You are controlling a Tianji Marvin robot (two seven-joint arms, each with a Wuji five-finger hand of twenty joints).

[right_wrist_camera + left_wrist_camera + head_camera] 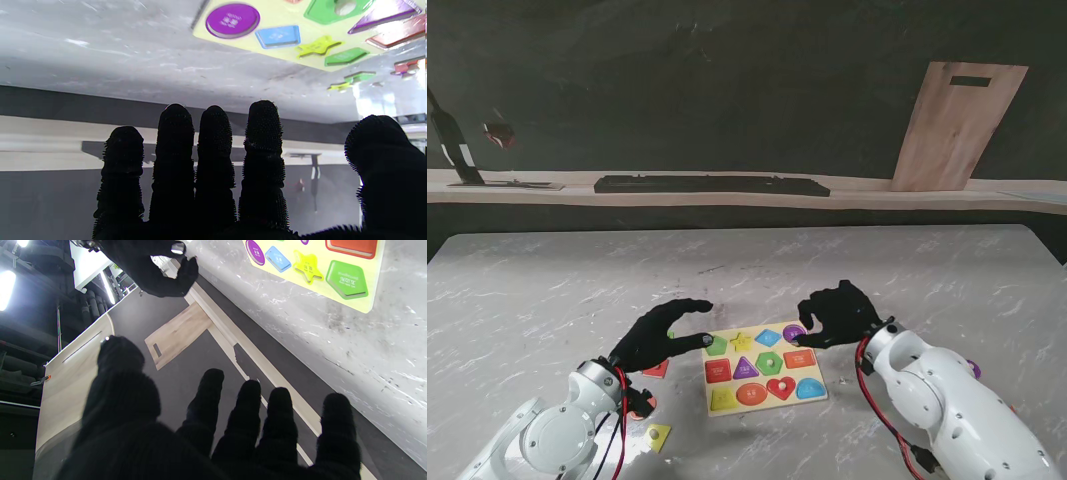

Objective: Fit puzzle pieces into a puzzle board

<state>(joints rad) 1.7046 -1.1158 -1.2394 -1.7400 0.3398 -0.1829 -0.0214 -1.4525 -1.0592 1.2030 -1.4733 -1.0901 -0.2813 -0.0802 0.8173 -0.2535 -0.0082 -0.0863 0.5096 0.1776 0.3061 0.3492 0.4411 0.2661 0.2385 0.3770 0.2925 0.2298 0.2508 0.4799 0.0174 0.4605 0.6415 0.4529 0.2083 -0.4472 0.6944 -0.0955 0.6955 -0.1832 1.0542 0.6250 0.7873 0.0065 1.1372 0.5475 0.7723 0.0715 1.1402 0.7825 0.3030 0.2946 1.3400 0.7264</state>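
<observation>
The yellow puzzle board (772, 402) lies on the marble table between my two hands, with coloured shapes seated in it. Along its far row are a green pentagon (716, 346), a yellow star (742, 341), a blue diamond (769, 337) and a purple circle (793, 331). My left hand (667, 335) hovers open just left of the board's far left corner. My right hand (839, 315) hovers open over the far right corner, its fingertips close to the purple circle (232, 20). Neither wrist view shows anything between the fingers (213, 146).
Loose pieces lie left of the board: a red one (656, 369), a yellow one (657, 436) and an orange one (640, 403) by my left wrist. A purple piece (973, 368) lies beside my right forearm. A wooden board (955, 125) leans on the back wall behind a ledge.
</observation>
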